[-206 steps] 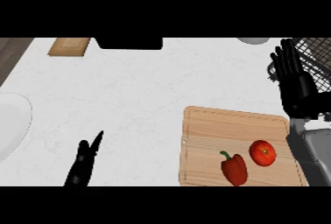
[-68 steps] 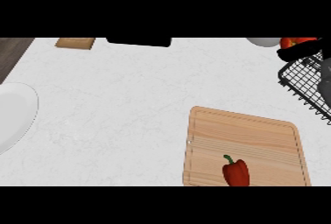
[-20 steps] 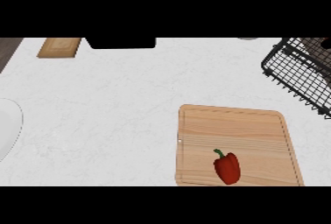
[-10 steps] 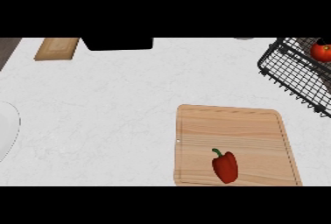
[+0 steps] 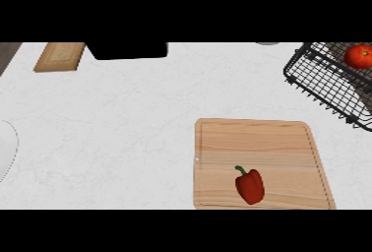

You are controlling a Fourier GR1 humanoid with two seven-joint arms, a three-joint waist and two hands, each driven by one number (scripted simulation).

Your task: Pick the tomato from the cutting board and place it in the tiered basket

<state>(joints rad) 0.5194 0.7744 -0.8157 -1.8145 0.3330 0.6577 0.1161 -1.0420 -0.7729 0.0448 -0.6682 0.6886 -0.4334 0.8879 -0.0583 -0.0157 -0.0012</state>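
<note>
At two o'clock, round red tomato (image 5: 358, 55) lies inside black wire tiered basket (image 5: 325, 78); red bell pepper (image 5: 250, 185) rests on wooden cutting board (image 5: 258, 147); neither hand appears, so their state cannot be told.

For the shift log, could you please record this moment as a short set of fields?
tomato: inside the tiered basket, top right
cutting board: lower right of the counter, tomato gone from it
red pepper: lying on the board, stem pointing up the view
white plate: left edge, partly cut off
hands: none in view
</note>
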